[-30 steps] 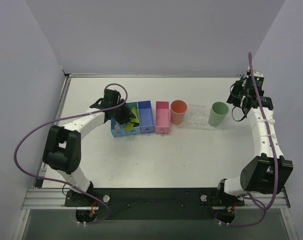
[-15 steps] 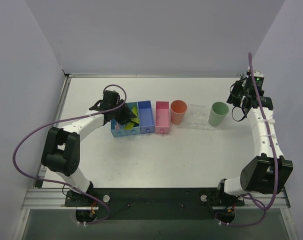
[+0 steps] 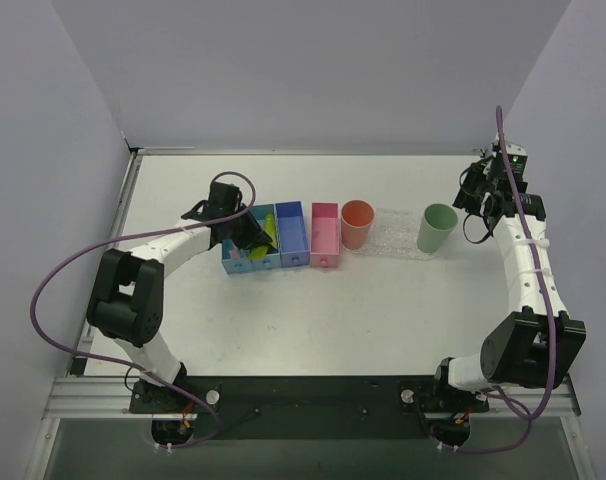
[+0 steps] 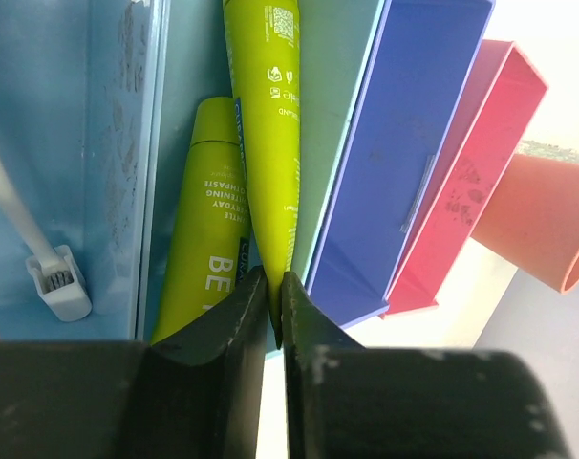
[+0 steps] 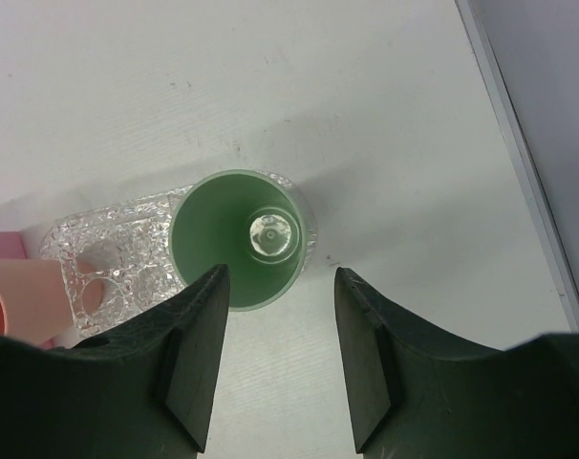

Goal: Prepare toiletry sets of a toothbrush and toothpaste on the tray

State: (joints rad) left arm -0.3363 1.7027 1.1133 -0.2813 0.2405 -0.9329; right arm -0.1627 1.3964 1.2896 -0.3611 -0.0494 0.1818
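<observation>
Two lime-yellow toothpaste tubes lie in the middle blue bin. My left gripper (image 4: 274, 296) is shut on the flat tail of the upper toothpaste (image 4: 266, 143), and the other tube (image 4: 208, 220) lies beside it. In the top view that left gripper (image 3: 251, 232) sits over the bins. A white toothbrush (image 4: 41, 268) lies in the light blue bin (image 4: 79, 115) to the left. The clear bumpy tray (image 3: 398, 240) lies between two cups. My right gripper (image 5: 280, 287) hangs open just short of the green cup (image 5: 227, 249), with nothing between its fingers.
A dark blue bin (image 3: 291, 235) and a pink box (image 3: 325, 236) stand right of the toothpaste bin. An orange cup (image 3: 357, 224) stands at the tray's left end, and the green cup (image 3: 436, 228) at its right end. The table's right edge runs close behind the right arm.
The left jaws have closed onto the upper toothpaste tube's tail. The right arm has not moved.
</observation>
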